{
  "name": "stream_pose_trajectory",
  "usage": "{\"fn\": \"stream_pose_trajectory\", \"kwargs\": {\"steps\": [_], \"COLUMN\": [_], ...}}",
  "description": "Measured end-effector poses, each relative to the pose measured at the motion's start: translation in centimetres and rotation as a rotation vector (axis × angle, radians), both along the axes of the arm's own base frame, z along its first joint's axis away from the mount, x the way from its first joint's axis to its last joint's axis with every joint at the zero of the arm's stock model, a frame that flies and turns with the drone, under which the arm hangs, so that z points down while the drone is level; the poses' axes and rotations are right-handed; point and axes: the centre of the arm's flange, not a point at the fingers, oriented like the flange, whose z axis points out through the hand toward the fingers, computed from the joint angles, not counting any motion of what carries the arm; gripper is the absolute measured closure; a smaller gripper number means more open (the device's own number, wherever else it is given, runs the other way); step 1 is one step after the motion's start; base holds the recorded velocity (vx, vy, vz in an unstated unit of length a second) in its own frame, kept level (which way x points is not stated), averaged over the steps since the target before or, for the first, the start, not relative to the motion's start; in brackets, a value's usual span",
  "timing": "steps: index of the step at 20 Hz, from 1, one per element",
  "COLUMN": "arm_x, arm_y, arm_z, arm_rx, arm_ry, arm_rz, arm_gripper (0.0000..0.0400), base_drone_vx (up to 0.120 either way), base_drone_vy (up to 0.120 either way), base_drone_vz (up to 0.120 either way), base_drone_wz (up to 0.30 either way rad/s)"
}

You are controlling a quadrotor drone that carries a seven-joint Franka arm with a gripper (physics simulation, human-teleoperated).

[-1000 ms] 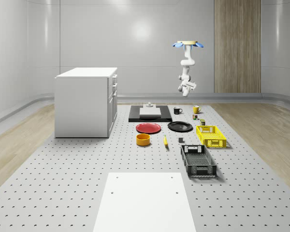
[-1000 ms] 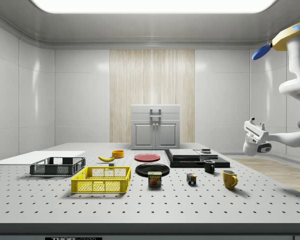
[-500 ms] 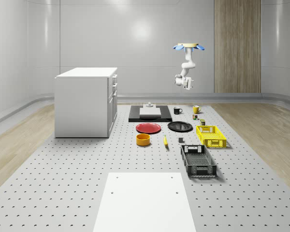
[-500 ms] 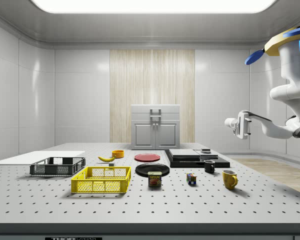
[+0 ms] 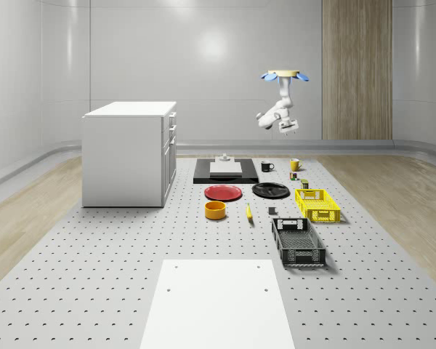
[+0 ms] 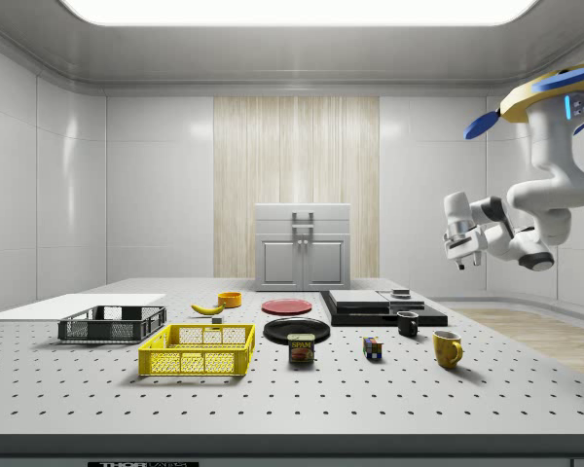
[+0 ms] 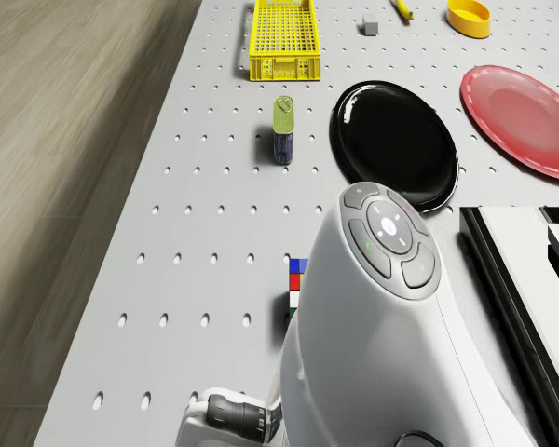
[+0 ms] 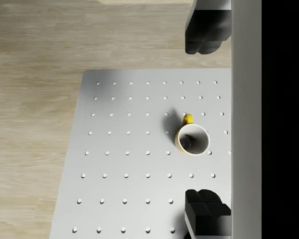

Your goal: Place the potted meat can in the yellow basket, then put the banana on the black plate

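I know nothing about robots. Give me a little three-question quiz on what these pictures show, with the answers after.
1. True or false: the potted meat can already lies inside the yellow basket.
2. Which thing does the wrist view show below the open gripper? A) yellow mug B) red plate C) orange bowl
3. Fill in: the banana lies on the ____, not on the black plate.

Key
1. False: it stands on the table, between the basket and the black plate.
2. A: the yellow mug; the drone hovers high over that end of the table.
3. Table.
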Motion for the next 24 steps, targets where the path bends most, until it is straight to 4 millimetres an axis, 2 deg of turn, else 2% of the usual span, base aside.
{"fn": "stream_pose_trajectory", "kwargs": {"steps": [6,11,16,22,24], "arm_x": [0.0,0.0,0.0,0.0,0.0], "arm_y": [-1.5,-1.9,-2.1,-2.2,-2.2], "arm_z": [-0.3,-0.3,-0.3,-0.3,-0.3], "arm_rx": [-0.152,-0.198,-0.217,-0.226,-0.227], "arm_ry": [0.004,0.006,0.007,0.007,0.007], "arm_rz": [-0.004,-0.005,-0.006,-0.006,-0.006], "arm_gripper": [0.0,0.0,0.0,0.0,0.0], "base_drone_vx": [0.107,0.0,0.112,0.12,0.12], "base_drone_vy": [0.0,0.0,0.0,0.107,0.0], "base_drone_vz": [-0.12,-0.12,-0.12,-0.12,-0.12], "base_drone_wz": [0.0,0.0,0.0,0.0,0.0]}}
